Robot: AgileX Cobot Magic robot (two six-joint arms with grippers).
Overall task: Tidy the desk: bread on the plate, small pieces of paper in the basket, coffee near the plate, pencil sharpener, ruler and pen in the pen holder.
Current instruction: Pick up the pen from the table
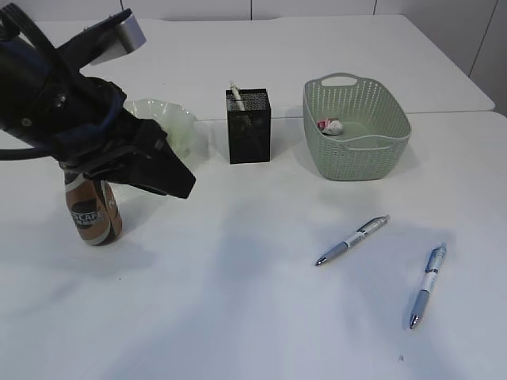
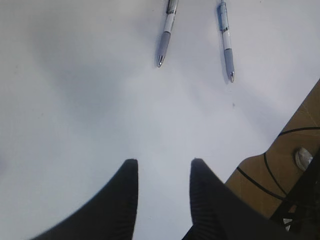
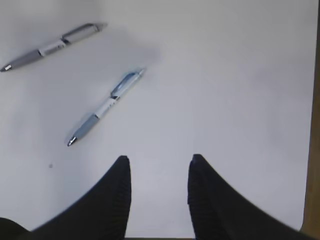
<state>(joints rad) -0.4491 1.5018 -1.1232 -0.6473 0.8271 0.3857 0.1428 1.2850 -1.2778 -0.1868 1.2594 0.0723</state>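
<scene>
On the white desk (image 1: pixel 238 309) lie two blue-grey pens (image 1: pixel 352 240) (image 1: pixel 428 285). The coffee (image 1: pixel 93 218) stands upright at the left, just below my left arm, with the wavy plate (image 1: pixel 170 119) behind it. My left gripper (image 1: pixel 181 182) (image 2: pixel 162 162) hangs open and empty over bare desk, and both pens (image 2: pixel 166 37) (image 2: pixel 226 40) lie well ahead of it. My right gripper (image 3: pixel 159 159) is open too, with the pens (image 3: pixel 52 46) (image 3: pixel 105 107) off to its left. The black pen holder (image 1: pixel 249 125) has a pale thin item sticking out. Bread, ruler and pencil sharpener are not identifiable.
The sage-green basket (image 1: pixel 356 127) stands at the back right with a crumpled pink-and-white piece of paper (image 1: pixel 330 126) inside. The desk's edge and brown floor (image 2: pixel 290 150) show at the right of the left wrist view. The right arm is outside the exterior view.
</scene>
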